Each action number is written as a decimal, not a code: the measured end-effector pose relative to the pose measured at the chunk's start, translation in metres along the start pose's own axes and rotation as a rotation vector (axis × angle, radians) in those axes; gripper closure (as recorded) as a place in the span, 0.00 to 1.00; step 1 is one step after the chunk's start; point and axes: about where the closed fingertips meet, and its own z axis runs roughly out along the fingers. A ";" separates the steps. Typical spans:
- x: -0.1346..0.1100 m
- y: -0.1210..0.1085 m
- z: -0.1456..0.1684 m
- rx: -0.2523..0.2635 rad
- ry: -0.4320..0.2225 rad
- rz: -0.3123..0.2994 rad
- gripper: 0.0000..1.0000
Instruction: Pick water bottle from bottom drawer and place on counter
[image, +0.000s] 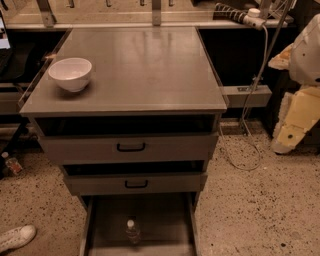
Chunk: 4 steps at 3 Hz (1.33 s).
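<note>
The water bottle (132, 231) stands upright in the open bottom drawer (165, 220), near its front middle; its white cap points up. The counter (135, 70) is the grey metal top of the cabinet. My arm reaches in from the right edge of the view, and my gripper (286, 140) hangs at its lower end, beside the cabinet's right side. It is far to the right of the bottle and above it, and touches nothing.
A white bowl (71, 73) sits on the counter's left side. Two shallower drawers with black handles (131, 147) are partly pulled out above the bottom drawer. A cable (250, 125) hangs right of the cabinet. A shoe (15, 238) lies on the floor at lower left.
</note>
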 end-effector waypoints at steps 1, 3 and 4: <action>0.000 0.000 0.000 0.000 0.000 0.000 0.00; -0.002 0.021 0.035 -0.015 -0.047 0.062 0.00; 0.003 0.059 0.106 -0.088 -0.054 0.107 0.00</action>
